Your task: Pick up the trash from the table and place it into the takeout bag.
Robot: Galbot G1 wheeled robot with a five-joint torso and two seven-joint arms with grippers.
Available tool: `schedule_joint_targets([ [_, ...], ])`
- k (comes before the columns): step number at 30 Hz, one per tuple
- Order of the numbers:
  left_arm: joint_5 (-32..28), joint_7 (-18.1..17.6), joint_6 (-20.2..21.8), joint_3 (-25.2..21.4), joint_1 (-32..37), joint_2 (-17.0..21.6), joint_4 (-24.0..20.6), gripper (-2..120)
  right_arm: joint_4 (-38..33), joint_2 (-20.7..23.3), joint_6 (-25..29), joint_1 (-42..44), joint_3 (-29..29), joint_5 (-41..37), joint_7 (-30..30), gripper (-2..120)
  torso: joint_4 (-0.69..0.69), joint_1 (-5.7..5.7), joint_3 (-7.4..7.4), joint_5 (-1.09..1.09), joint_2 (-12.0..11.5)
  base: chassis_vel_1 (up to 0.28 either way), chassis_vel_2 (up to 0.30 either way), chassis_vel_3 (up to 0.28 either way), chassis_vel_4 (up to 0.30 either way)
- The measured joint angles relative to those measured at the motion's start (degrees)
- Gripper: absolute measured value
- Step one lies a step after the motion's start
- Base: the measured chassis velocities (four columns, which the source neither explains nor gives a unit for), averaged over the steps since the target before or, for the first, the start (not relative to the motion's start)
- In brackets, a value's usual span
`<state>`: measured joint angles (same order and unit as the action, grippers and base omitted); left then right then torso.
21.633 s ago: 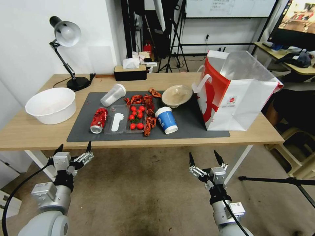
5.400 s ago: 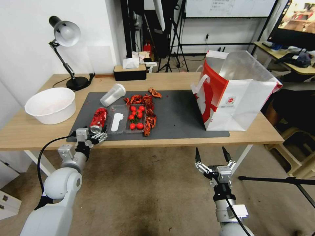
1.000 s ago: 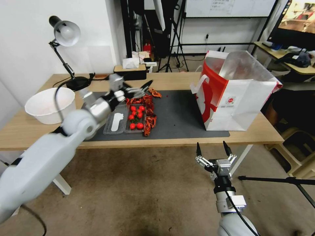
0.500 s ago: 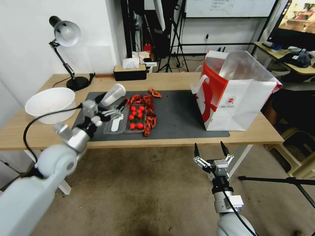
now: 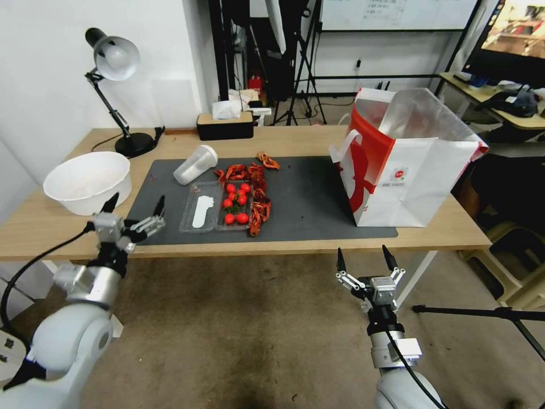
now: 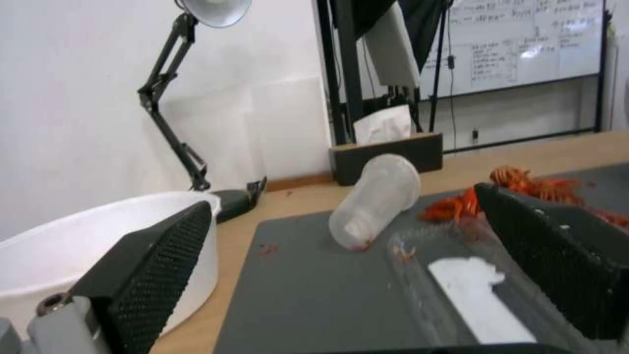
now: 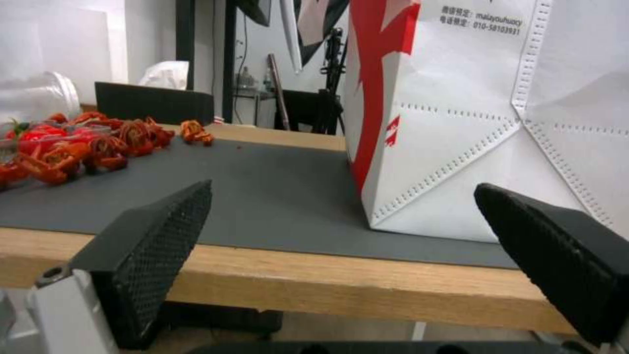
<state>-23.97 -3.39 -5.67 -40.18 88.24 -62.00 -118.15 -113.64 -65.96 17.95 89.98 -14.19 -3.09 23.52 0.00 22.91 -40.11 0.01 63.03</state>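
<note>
Table — long light-wood top; its near edge runs bare from the left corner to the right, with open floor in front of it.

Dark grey mat — centred on the table; the stretch between the food scraps and the takeout bag is free.

Takeout bag — upright at the mat's right end, mouth open, red side toward the mat's centre; taller than all else on the mat.

Translucent plastic cup — lying on its side at the mat's far-left part, just beside the red crayfish shells.

Clear plastic tray — on the mat near the front edge, holding cherry tomatoes and a white utensil-shaped piece.

White basin — on bare wood left of the mat.

Left gripper — fingers spread, empty, at the table's near edge by the mat's left front corner.

Right gripper — fingers spread, empty, below the near edge, in front of the takeout bag.

Changes — the red soda can, blue cup and beige bowl seen on the mat earlier are gone from it. Half a second ago the left gripper reached over the mat beside the tray; it has drawn back to the table edge.
</note>
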Motion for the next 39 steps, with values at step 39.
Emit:
schedule_joint_targets([
  [39, 0.85, 1.0, 0.04, 7.96, -9.17, 2.45, 8.0, 100, 0.7, -0.7, 0.04, 0.41, -0.13, 0.06, 0.13, 100, 0.0, 0.02, 0.0, -0.01, 0.0, 0.0, 0.0, 0.0, 0.0],
])
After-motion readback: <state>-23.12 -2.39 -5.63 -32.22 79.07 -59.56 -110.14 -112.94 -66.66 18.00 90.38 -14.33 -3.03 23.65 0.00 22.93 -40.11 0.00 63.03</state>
